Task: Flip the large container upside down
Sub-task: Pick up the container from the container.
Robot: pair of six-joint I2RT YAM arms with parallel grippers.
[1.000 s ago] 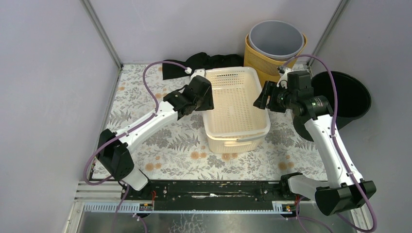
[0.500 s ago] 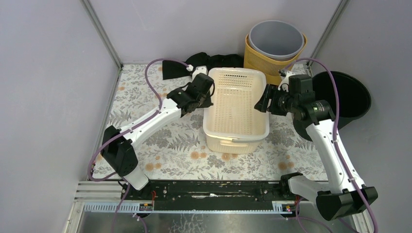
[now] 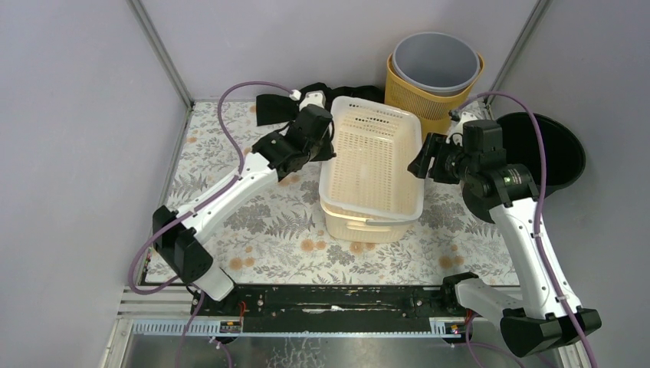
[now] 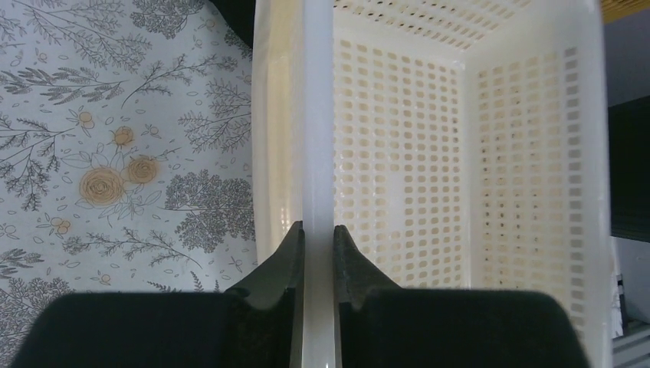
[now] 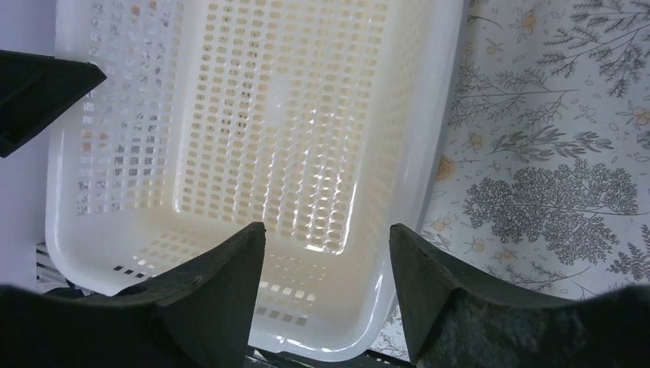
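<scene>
one large container (image 3: 372,165), white, slotted, partly lifted out of a cream tub on middle of bench (image 3: 222,153), mouth up, tilted. left pincer (image 4: 316,234) clenched on its left rim. right pincer (image 5: 323,234) released, spread beside its right rim. behind: one yellow basket (image 3: 406,96) holding one grey bucket (image 3: 435,61).

Top camera sat high behind the arm bases, looking down and forward over the table (image 3: 291,222), far off. Left wrist camera looked past the left gripper (image 4: 316,228), hard up against the white basket (image 4: 398,153) rim; right wrist camera looked down past the right gripper (image 5: 326,227) into the basket from the opposite side. All three shared that basket and the floral table.
</scene>
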